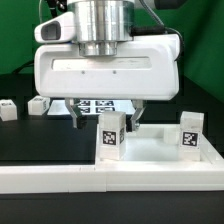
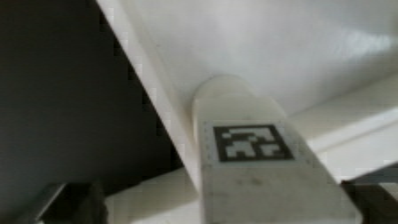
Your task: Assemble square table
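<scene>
The white square tabletop (image 1: 150, 150) lies rim up near the front, and two white tagged legs stand upright in it, one on the exterior view's left (image 1: 110, 136) and one on its right (image 1: 190, 130). My gripper (image 1: 109, 118) hangs just above and behind the left leg with its dark fingers (image 1: 78, 118) spread wide. In the wrist view that leg (image 2: 249, 145) lies between the fingers (image 2: 71, 205), with a gap on each side. The gripper (image 2: 222, 208) is open and holds nothing. The tabletop (image 2: 267, 40) fills the background there.
The long white L-shaped wall (image 1: 90, 182) runs along the front edge. Two loose white legs (image 1: 8, 110) (image 1: 38, 103) lie on the black table at the exterior view's left. The marker board (image 1: 98, 104) lies behind the gripper.
</scene>
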You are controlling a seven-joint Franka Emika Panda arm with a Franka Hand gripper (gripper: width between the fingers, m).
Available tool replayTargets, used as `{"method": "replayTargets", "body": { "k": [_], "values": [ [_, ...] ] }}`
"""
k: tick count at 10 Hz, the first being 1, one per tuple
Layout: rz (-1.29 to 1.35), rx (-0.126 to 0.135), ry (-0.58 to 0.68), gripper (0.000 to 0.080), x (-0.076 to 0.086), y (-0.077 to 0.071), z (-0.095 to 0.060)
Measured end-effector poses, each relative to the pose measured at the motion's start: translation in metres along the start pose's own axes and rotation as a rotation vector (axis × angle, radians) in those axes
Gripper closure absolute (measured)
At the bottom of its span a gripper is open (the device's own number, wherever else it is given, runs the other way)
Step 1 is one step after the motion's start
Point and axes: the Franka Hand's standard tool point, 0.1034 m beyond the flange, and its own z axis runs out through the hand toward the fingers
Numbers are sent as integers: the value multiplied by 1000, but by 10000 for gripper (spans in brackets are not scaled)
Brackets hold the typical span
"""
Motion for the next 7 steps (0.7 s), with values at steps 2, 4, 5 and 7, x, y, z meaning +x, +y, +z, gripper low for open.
{"method": "replayTargets", "body": {
  "k": [2, 4, 5, 7],
  "values": [
    [-15, 3, 3, 151, 1, -7, 0],
    [-4, 2, 3, 272, 1, -6, 0],
    [43, 4, 3, 272, 1, -6, 0],
    [188, 5, 2, 513, 1, -7, 0]
  ]
}}
